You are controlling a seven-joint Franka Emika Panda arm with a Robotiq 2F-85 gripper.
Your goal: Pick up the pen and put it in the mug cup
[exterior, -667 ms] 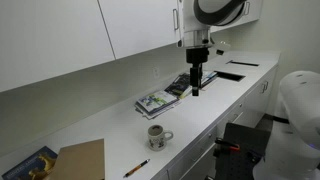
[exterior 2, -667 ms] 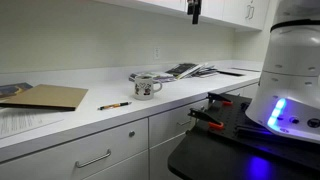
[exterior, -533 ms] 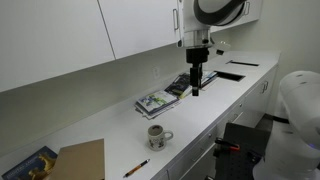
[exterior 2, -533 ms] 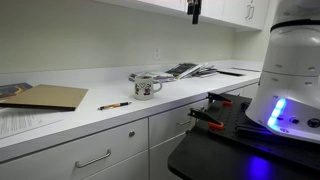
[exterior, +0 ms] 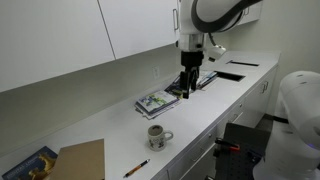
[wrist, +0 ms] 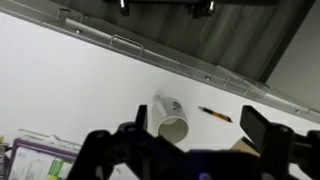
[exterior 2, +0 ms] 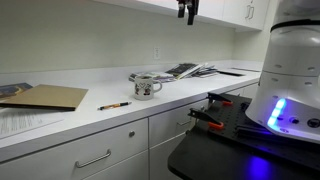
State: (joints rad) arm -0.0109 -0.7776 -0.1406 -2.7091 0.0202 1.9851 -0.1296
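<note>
the gripper (exterior: pixel 186 92) hangs at upper centre in an exterior view; the wrist view shows its fingers apart. the pen (exterior: pixel 136 168) lies on the desk (exterior: pixel 110 125) at lower centre, near the mug cup (exterior: pixel 157 136), to its lower left.

In an exterior view the gripper (exterior 2: pixel 187 11) is cut off by the top edge, so how its jaws stand cannot be read there. In the wrist view its fingers (wrist: pixel 262 128) are dark and blurred along the bottom edge. The pen (exterior: pixel 136 168) is too small for detail, and the print on the mug (exterior 2: pixel 146 87) is unreadable.
</note>
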